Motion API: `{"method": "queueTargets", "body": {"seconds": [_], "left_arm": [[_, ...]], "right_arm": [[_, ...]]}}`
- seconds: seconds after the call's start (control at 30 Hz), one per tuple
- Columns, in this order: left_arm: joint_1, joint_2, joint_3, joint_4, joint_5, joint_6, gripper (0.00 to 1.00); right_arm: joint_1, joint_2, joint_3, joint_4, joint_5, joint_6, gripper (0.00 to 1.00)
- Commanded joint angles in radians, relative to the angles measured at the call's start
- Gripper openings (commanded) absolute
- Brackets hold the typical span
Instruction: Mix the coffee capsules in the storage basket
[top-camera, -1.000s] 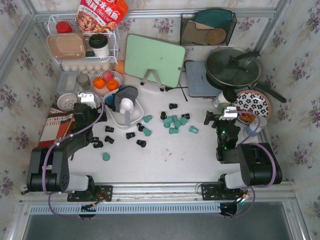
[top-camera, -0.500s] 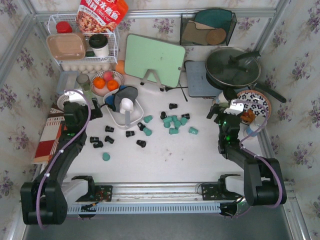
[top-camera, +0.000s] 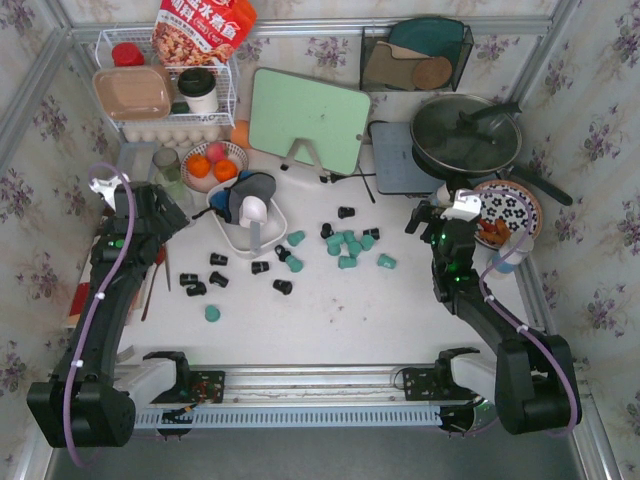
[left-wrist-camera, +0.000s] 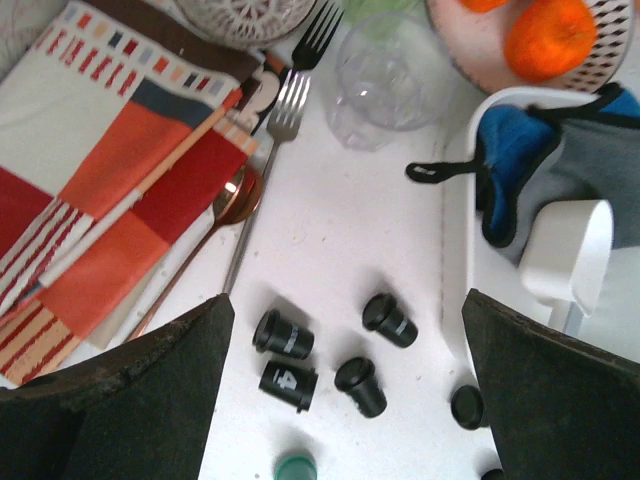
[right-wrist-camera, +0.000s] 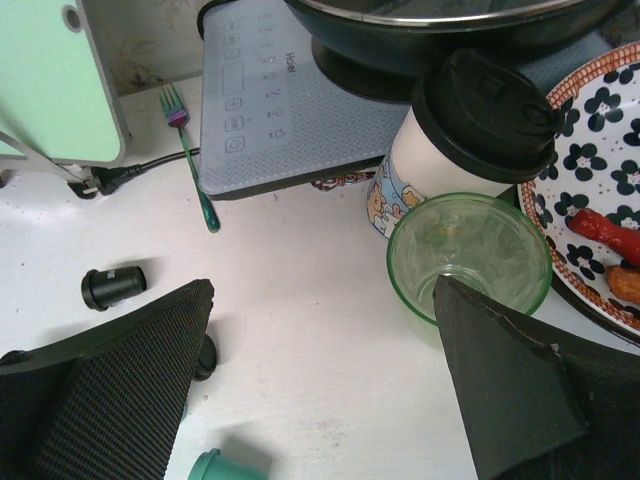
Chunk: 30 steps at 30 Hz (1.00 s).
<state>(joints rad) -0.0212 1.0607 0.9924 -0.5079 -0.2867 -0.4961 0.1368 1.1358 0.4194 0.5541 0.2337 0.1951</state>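
"Where are the coffee capsules (top-camera: 347, 250)?"
"Scattered on the worktop (top-camera: 340, 320), outside the storage basket (top-camera: 235, 246)."
"Claws?"
"Left claw (left-wrist-camera: 347, 300) and right claw (right-wrist-camera: 322, 285) both gape, empty; I'd centre the left over one black capsule (left-wrist-camera: 285, 335)."

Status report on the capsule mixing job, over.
Left gripper open, empty. Right gripper open, empty. Capsules scattered on table, none visible in basket. Mitt and white scoop occupy basket.
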Motion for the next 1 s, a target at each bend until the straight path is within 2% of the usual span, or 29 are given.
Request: {"method": "queueTargets", "body": {"seconds": [0.0, 0.13, 0.3, 0.57, 0.73, 0.97], "left_arm": [[0.003, 0.005, -0.005, -0.090, 0.114, -0.002, 0.99], [0.008, -0.026, -0.081, -0.017, 0.141, -0.101, 0.99], [-0.009, -0.022, -0.098, 0.060, 0.274, -0.060, 1.00], [-0.171, 0.067, -0.073, 0.122, 0.278, 0.027, 0.71], [-0.300, 0.170, -0.003, 0.132, 0.269, 0.093, 0.67], [-0.373, 0.362, 0.107, 0.120, 0.236, 0.108, 0.60]], "right_arm": [[0.012, -0.061, -0.005, -0.025, 0.027, -0.023, 1.00], [0.018, -0.112, -0.037, 0.006, 0.034, -0.021, 1.00], [0.031, -0.129, -0.040, 0.005, -0.004, -0.014, 1.00], [0.034, -0.139, -0.031, -0.009, -0.019, -0.023, 1.00], [0.035, -0.129, -0.025, -0.005, -0.038, -0.019, 1.00], [0.036, -0.112, -0.015, -0.012, -0.059, -0.017, 1.00]]}}
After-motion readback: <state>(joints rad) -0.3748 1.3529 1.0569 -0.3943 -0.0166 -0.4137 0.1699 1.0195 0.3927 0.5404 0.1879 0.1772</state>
